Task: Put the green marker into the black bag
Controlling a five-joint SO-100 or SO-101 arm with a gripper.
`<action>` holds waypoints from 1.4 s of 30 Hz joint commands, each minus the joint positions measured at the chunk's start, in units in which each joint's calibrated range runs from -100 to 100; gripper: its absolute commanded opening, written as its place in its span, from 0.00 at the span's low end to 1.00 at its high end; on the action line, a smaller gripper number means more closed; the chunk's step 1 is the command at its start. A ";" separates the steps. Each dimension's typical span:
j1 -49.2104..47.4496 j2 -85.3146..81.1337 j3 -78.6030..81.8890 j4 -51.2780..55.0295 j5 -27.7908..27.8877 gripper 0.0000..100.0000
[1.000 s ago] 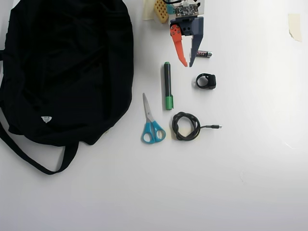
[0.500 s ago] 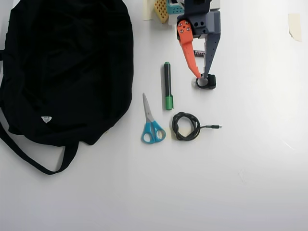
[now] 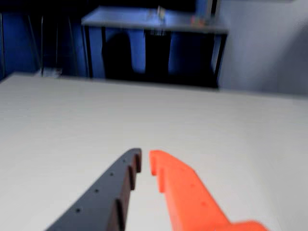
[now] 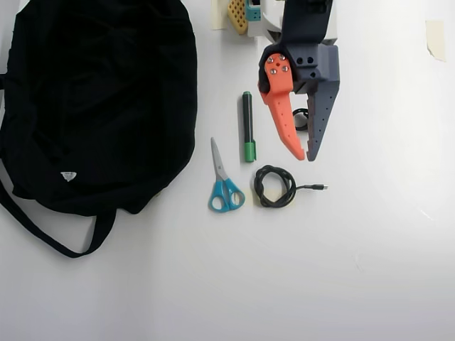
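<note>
The green marker [image 4: 247,126], a slim black barrel with a green cap toward the bottom of the overhead view, lies on the white table between the black bag and my gripper. The black bag [image 4: 99,99] fills the left of that view, with a small white label and a strap trailing at lower left. My gripper [image 4: 305,156] hovers just right of the marker, its orange and grey fingers pointing down the picture, tips nearly together and holding nothing. In the wrist view the gripper [image 3: 145,161] points over bare table; marker and bag are out of sight there.
Blue-handled scissors [image 4: 225,186] lie below the marker, and a coiled black cable [image 4: 275,186] lies right of them. A small dark round thing [image 4: 301,119] is partly hidden under the fingers. The arm's base stands at the top. A desk [image 3: 154,21] stands beyond the table.
</note>
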State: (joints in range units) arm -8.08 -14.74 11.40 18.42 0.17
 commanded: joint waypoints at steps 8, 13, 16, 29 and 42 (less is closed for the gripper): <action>0.30 14.40 -18.05 -3.43 -3.21 0.02; 0.38 14.65 -17.42 -3.43 -3.16 0.02; 0.30 14.65 -17.24 -3.43 -0.64 0.02; -0.37 13.57 -14.99 -2.66 0.72 0.02; -0.44 13.33 -21.73 41.79 -2.85 0.02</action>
State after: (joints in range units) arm -8.16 0.29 -6.53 48.48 -2.56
